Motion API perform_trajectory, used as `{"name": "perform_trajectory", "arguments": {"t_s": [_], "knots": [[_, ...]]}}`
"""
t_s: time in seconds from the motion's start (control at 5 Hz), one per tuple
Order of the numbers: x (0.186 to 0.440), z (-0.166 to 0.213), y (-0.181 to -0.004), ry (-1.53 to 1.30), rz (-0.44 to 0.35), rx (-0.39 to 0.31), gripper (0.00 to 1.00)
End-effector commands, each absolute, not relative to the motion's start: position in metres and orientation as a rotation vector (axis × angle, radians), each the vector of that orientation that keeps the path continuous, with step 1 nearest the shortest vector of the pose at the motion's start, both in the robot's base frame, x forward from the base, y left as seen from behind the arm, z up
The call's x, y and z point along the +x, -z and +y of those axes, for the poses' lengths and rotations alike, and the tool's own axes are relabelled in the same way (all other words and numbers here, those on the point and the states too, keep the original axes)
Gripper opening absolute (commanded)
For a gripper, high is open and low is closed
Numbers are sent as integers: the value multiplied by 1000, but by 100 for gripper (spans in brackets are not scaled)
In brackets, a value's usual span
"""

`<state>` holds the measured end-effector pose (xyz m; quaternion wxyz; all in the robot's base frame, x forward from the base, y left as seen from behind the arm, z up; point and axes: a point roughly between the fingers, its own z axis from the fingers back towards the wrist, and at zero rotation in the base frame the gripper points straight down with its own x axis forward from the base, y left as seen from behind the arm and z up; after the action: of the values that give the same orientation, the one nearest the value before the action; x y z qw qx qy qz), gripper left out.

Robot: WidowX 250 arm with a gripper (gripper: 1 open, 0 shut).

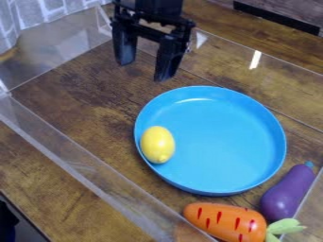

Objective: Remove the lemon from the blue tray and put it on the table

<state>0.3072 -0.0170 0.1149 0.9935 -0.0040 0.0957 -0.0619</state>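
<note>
A small bright yellow lemon point(157, 144) lies inside the blue tray point(240, 142), against its left rim. The round tray rests on the dark wood-grain table point(89, 113). My black gripper point(144, 59) hangs over the table beyond the tray's upper left edge, pointing down. Its two fingers stand wide apart with nothing between them. It is well clear of the lemon and touches nothing.
An orange toy carrot point(228, 222) and a purple toy eggplant point(292, 190) lie at the lower right, next to the tray. Clear plastic walls point(63, 161) border the table on the left and front.
</note>
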Motion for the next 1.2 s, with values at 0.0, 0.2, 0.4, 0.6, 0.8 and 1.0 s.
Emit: {"name": "perform_trajectory", "arguments": {"t_s": [0.0, 0.2, 0.4, 0.6, 0.8, 1.0], "knots": [[305, -22, -109, 201, 156, -10, 100], [303, -23, -91, 240, 145, -16, 100], [299, -28, -74, 261, 138, -15, 100], [296, -32, -59, 272, 131, -16, 100], [292, -34, -48, 286, 130, -14, 100], [300, -35, -40, 296, 135, -11, 0]]}}
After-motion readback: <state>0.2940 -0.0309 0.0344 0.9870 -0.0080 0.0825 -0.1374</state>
